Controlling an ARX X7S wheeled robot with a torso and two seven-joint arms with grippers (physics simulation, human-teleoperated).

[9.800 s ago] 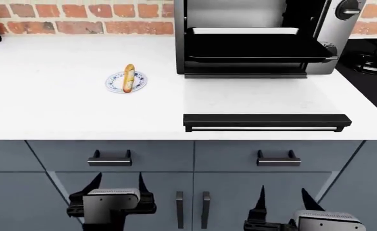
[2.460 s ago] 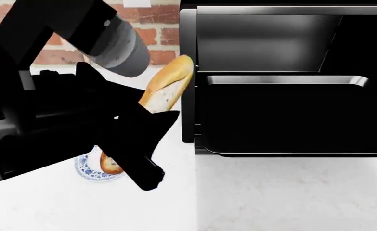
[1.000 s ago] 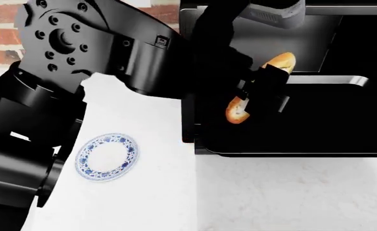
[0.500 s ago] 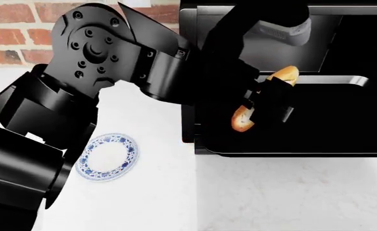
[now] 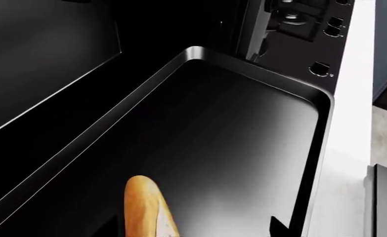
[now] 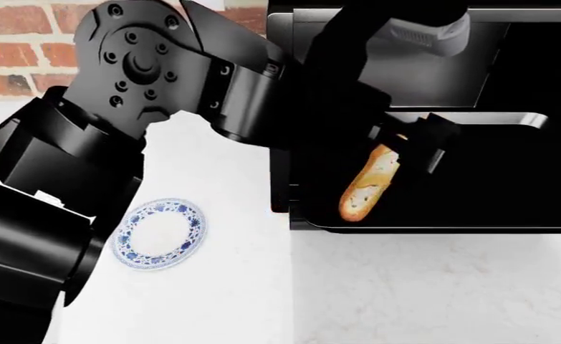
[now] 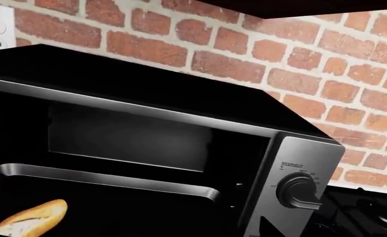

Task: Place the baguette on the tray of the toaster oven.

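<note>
The golden-brown baguette [image 6: 366, 184] lies slanted on the black tray [image 6: 481, 197] near its front left corner, inside the open toaster oven [image 6: 279, 107]. My left gripper [image 6: 415, 145] hovers just above the baguette's far end, jaws apart. In the left wrist view the baguette [image 5: 150, 207] rests on the tray [image 5: 233, 123] beside one finger, with a wide gap to the other fingertip [image 5: 279, 228]. My right gripper [image 7: 187, 233] is low in front of the oven [image 7: 305, 158], empty, only one fingertip showing. The baguette [image 7: 28, 217] also shows there.
A blue-patterned white plate [image 6: 159, 234] sits empty on the white counter, left of the oven. My left arm spans the counter's left side. A brick wall stands behind. The oven's knob [image 7: 299, 190] and a black hob [image 7: 371, 212] are to the right.
The baguette was held tilted between my left fingers over the tray. Now the jaws have opened and it has dropped flatter onto the tray's front left.
</note>
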